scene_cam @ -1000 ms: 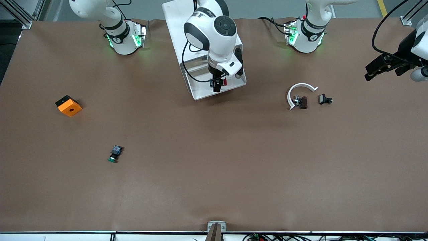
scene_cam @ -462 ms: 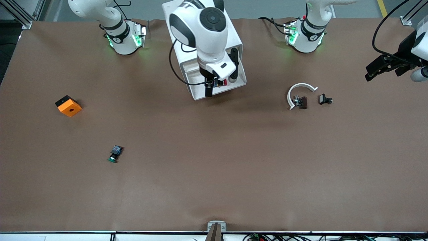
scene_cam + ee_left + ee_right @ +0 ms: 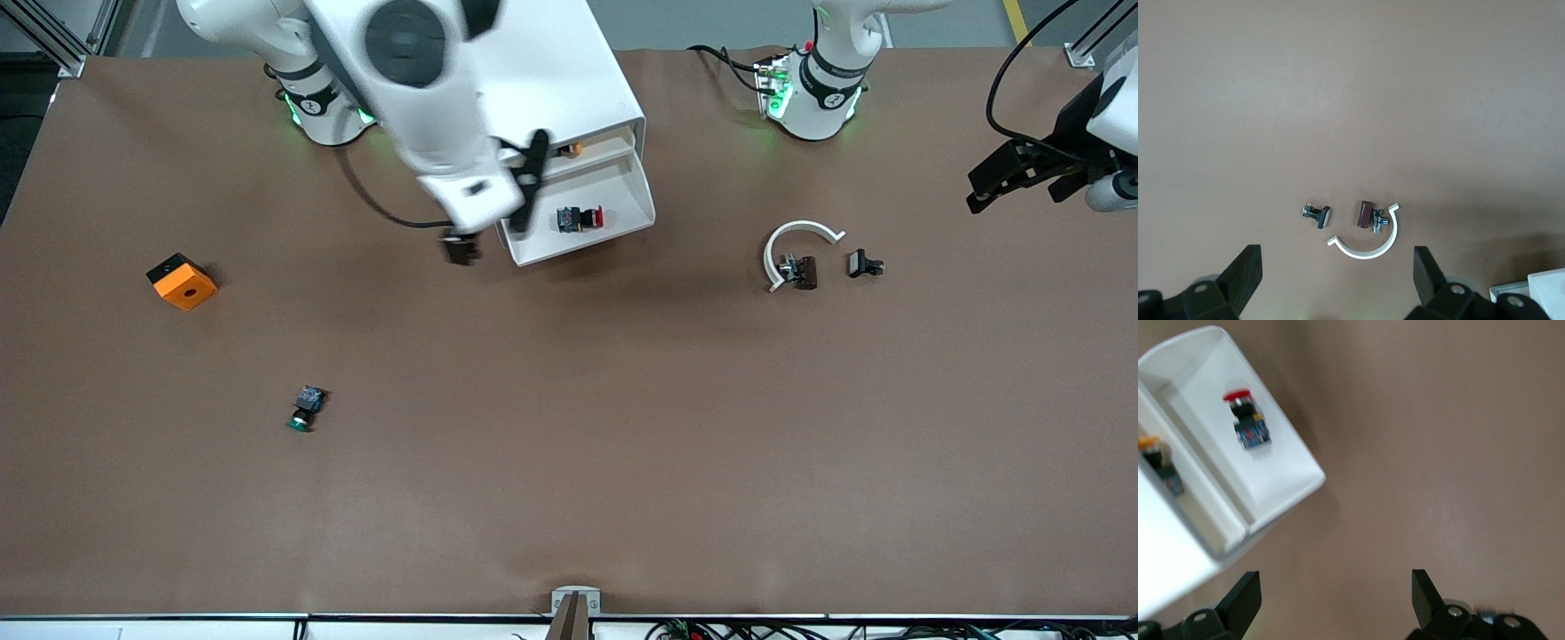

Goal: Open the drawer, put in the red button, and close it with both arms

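Observation:
The white cabinet (image 3: 569,80) stands between the arms' bases with its lowest drawer (image 3: 622,233) pulled out. The red button (image 3: 580,218) lies on its side in that drawer, also in the right wrist view (image 3: 1247,420). My right gripper (image 3: 462,251) is open and empty, in the air over the table beside the drawer's corner toward the right arm's end; its jaws stand wide apart (image 3: 1335,600). My left gripper (image 3: 1013,182) is open and empty, waiting in the air at the left arm's end (image 3: 1337,270).
A drawer above stands slightly open with an orange-capped button (image 3: 569,149) in it. A green button (image 3: 305,409) and an orange box (image 3: 182,282) lie toward the right arm's end. A white ring clip (image 3: 800,249) and small metal parts (image 3: 864,264) lie toward the left arm's end.
My right gripper has let go of the red button in the drawer, risen and swung toward the right arm's end. The left arm has barely moved.

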Action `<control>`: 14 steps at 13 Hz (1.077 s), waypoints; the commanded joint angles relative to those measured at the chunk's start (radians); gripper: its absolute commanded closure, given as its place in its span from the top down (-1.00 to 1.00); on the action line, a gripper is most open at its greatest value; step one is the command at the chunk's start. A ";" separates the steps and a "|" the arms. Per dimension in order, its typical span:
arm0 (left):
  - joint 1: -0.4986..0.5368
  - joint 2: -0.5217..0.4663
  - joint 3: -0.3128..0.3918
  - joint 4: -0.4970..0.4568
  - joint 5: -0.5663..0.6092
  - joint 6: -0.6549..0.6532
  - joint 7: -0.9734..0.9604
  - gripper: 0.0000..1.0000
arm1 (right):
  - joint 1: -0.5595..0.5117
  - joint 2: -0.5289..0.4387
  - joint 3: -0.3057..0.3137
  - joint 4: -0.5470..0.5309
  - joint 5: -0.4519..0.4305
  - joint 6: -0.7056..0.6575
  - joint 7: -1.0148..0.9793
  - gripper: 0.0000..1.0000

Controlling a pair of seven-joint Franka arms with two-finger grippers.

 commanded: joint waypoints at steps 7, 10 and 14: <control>0.004 0.016 -0.029 0.029 -0.002 -0.001 0.093 1.00 | -0.289 -0.125 0.017 -0.070 -0.068 -0.179 -0.016 1.00; 0.005 0.015 -0.031 0.029 -0.003 -0.003 0.079 1.00 | -0.389 -0.131 0.017 -0.102 -0.083 -0.179 -0.022 1.00; 0.005 0.013 -0.038 0.026 -0.003 -0.017 0.010 1.00 | -0.527 -0.125 0.017 -0.102 -0.091 -0.170 -0.078 1.00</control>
